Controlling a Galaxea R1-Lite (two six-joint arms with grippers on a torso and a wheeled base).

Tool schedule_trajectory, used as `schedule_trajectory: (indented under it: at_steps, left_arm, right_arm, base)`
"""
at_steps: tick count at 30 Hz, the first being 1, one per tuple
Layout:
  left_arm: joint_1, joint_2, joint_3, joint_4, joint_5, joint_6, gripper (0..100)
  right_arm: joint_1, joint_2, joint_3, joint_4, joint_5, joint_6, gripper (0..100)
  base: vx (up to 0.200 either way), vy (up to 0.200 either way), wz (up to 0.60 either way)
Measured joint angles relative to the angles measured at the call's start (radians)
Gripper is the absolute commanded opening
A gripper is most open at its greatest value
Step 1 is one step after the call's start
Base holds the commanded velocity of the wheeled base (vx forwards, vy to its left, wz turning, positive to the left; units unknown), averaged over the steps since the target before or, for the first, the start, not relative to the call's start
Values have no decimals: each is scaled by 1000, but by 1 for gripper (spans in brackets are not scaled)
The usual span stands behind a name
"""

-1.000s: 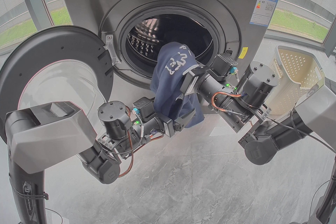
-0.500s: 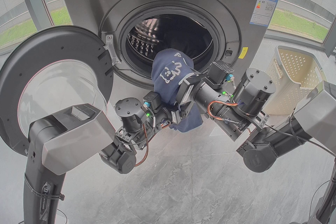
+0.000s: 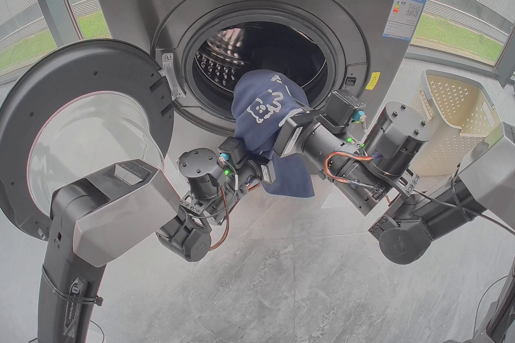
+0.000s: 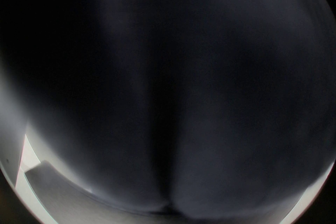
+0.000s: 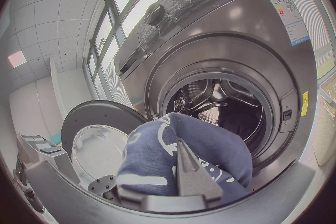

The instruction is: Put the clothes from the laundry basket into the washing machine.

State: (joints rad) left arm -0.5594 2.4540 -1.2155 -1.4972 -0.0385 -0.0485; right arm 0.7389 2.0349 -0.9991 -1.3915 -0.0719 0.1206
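Right tool (image 3: 281, 127) pinches the navy garment (image 3: 263, 97); left tool (image 3: 266, 172): cannot tell. Push it toward twelve o'clock, past the drum rim (image 3: 185, 65).

Head camera looked down at the washer (image 3: 134, 1); right wrist camera faced it closer; left wrist camera hugged dark cloth (image 4: 168, 77).

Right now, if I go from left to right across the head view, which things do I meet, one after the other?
open washer door → navy garment at the drum opening → yellow sticker on the machine front → laundry basket
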Motion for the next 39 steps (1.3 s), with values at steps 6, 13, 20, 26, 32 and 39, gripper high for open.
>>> schedule_trajectory:
  at_steps: [6,13,20,26,32,39]
  left_arm:
    - [29,-36,-5,1,4,-18,0]
    - [43,-133,46,4,17,-57,0]
    - [29,-220,113,4,21,-69,0]
    - [18,-273,159,-4,21,-73,0]
    - [10,-311,199,14,29,-77,0]
    - [2,-383,324,62,43,-80,0]
  right_arm:
    - [-20,-40,56,-6,1,16,0]
    - [-115,-72,116,-8,2,34,0]
    - [-160,-36,122,-21,2,45,0]
    - [-165,6,109,-56,2,47,100]
    - [-156,4,126,-57,5,40,100]
    - [-144,-32,321,-77,86,-17,100]
  base:
    - [0,0,0]
    - [0,0,0]
    - [0,0,0]
    - [0,0,0]
    - [0,0,0]
    - [0,0,0]
